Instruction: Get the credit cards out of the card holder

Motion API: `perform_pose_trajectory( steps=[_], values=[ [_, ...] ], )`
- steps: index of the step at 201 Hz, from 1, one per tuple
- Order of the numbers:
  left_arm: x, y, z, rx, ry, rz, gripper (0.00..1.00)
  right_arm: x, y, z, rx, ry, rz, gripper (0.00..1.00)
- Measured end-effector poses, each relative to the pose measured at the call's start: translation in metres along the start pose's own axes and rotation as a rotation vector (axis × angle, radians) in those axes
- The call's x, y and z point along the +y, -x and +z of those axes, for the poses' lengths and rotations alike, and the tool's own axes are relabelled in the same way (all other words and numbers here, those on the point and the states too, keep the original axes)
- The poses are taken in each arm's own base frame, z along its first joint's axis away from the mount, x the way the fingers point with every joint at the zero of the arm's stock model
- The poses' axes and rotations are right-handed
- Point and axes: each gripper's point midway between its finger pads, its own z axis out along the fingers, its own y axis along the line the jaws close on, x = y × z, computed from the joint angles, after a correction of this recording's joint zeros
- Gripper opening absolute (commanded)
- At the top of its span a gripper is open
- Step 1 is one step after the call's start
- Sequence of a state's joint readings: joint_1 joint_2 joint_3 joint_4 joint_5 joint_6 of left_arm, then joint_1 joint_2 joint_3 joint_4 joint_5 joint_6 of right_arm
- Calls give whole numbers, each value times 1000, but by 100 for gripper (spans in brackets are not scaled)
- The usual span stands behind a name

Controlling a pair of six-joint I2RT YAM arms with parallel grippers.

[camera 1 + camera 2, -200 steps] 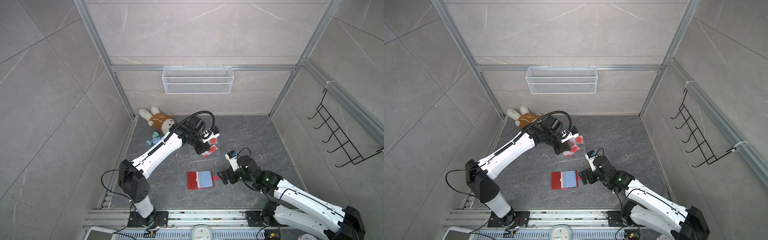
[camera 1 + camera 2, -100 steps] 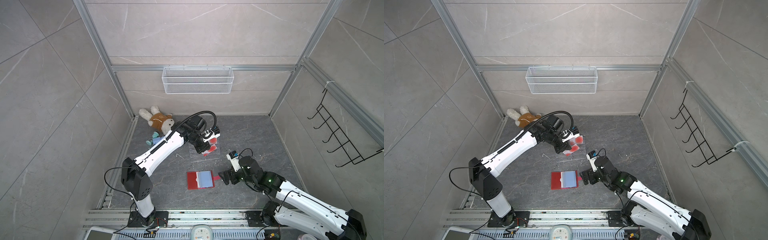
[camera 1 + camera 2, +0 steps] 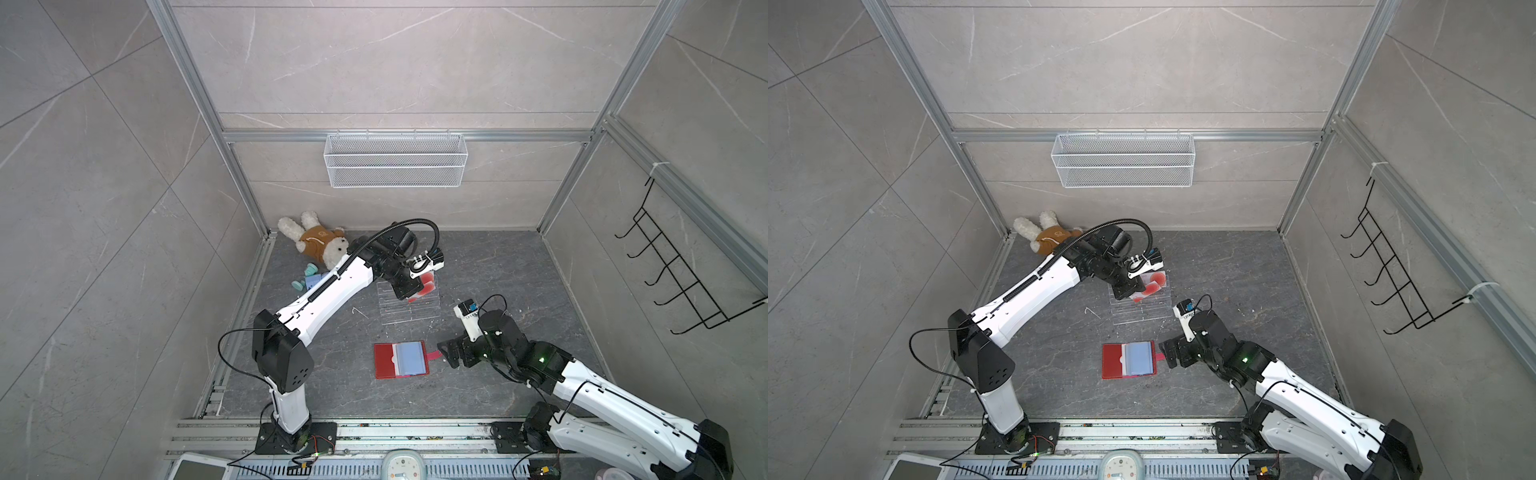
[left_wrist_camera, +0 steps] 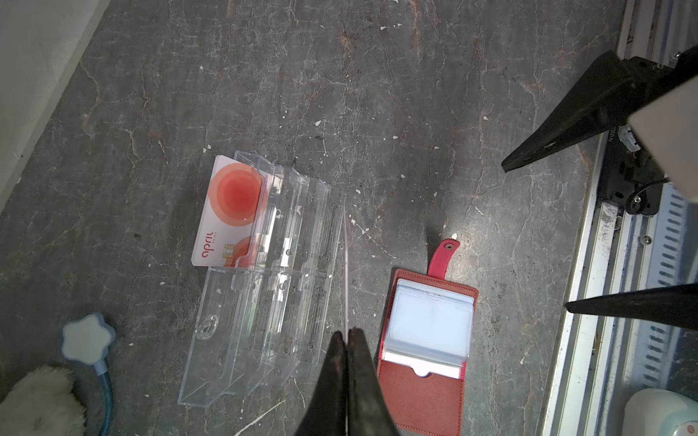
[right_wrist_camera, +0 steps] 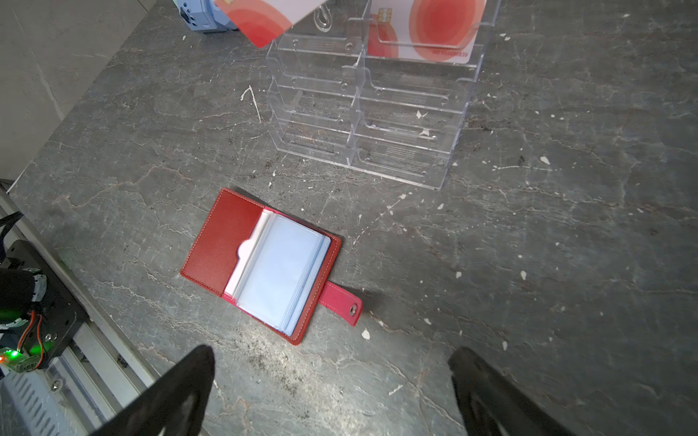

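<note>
In both top views the bent left arm is stretched over a clear plastic stand [image 3: 409,311]. The right gripper [image 3: 445,355], spread wide, is held low beside the open red leather card holder [image 3: 401,359], unmoved since earlier. In the left wrist view the left gripper [image 4: 346,334] is clamped on a thin card [image 4: 345,264], seen edge-on.

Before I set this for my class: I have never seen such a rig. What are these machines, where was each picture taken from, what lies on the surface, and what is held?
Two white robot arms work at a grey stone-look table. Two pictures look down from overhead; two come from cameras on the wrists. On the table are an open red leather-like card holder and a clear acrylic tiered stand holding one white, red-circled card. The black two-fingered left gripper pinches a second such card; the right gripper is open and empty.
</note>
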State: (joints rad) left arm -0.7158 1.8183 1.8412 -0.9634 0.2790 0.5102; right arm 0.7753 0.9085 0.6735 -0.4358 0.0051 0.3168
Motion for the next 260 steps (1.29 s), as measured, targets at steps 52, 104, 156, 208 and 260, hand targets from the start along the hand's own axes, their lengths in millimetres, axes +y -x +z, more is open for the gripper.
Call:
perform_pose_trajectory(
  steps=[52, 104, 156, 208, 260],
  values=[
    [15, 6, 7, 19, 38, 58, 0, 1, 3, 0, 7, -2, 0, 100],
    [32, 13, 16, 43, 82, 113, 0, 0, 0, 4, 24, -8, 0, 100],
    [48, 25, 20, 49, 127, 181, 0, 0, 1, 5, 34, -11, 1, 100],
    [62, 31, 28, 66, 154, 257, 0, -1, 1, 4, 33, -19, 5, 100],
    [70, 35, 37, 75, 163, 308, 0, -2, -1, 7, 43, -24, 8, 100]
  ],
)
